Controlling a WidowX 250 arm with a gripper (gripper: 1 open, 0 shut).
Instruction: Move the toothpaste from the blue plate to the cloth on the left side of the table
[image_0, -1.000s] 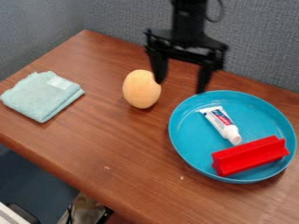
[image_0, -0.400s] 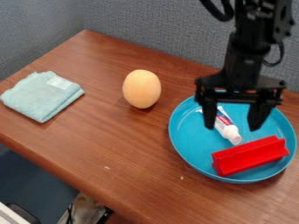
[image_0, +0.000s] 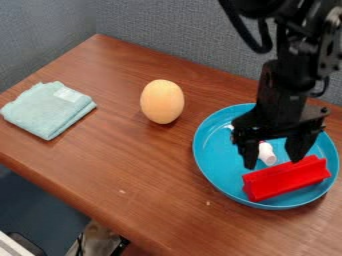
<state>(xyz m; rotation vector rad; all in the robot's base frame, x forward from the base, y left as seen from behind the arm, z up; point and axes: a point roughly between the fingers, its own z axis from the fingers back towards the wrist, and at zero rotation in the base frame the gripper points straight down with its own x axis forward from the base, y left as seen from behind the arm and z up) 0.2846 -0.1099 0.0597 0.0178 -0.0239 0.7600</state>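
At the right of the frame, the gripper (image_0: 274, 152) stands released, fingers spread astride the toothpaste (image_0: 269, 152) on the blue plate (image_0: 221, 160).

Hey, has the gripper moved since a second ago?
Yes. The gripper has moved right and down, from above the table beside the orange egg to low over the blue plate, fingers open around the toothpaste.

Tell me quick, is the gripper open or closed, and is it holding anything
Gripper: open, fingers either side of the toothpaste on the blue plate, nothing held yet.
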